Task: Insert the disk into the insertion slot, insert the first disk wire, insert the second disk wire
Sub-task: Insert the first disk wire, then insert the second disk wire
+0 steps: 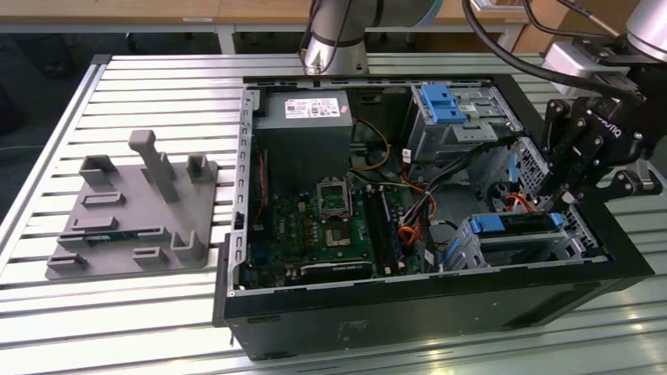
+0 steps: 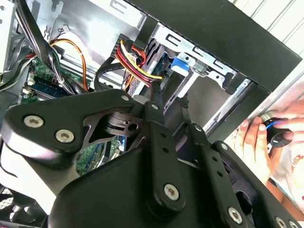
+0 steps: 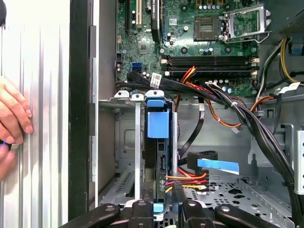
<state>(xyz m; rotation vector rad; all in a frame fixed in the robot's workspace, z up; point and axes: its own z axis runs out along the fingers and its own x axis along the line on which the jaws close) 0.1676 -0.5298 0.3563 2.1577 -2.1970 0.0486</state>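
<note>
The disk point(image 3: 158, 124) sat in the slot point(image 3: 124, 142). The first-wire step seemed in hand, with the gripper point(image 3: 169, 194) by the red-yellow wires point(image 3: 190, 176); I could not tell its grip. Plugging would need square alignment.

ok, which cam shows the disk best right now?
First wrist view: the disk sits centred in the insertion slot, its blue carrier facing the camera. The exterior view shows its blue top in the case's corner. The second wrist view catches a blue corner beyond the gripper.
</note>
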